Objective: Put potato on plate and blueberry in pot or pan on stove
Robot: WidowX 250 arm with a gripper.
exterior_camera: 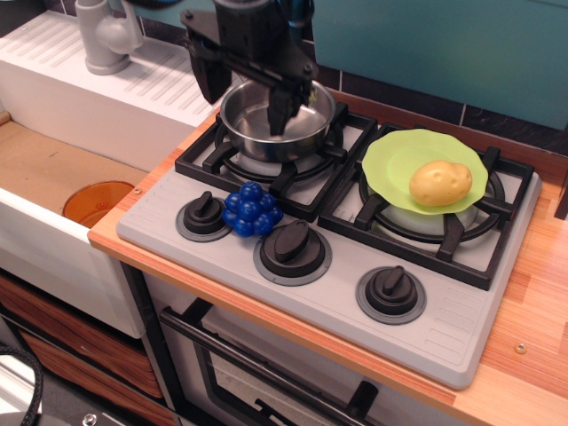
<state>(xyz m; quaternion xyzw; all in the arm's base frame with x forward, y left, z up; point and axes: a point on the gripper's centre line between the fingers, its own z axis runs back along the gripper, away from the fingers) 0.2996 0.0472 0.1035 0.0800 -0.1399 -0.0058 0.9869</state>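
The gripper hides the back rim and part of the inside of the pot. The arm above it runs off the top edge. The tap is cut off at the top too. The orange dish is half hidden behind the sink wall.

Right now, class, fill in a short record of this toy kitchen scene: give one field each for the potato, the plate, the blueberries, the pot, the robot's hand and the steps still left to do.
potato: lumpy pale yellow toy potato, lying on the plate
plate: thin lime-green round plate, on the right burner
blueberries: cluster of glossy deep-blue balls, on the grey stove between two black knobs
pot: shiny round steel pot, on the left burner, nothing visible inside
hand: black hand, open, above the pot's left side
left to do: blueberries into pot
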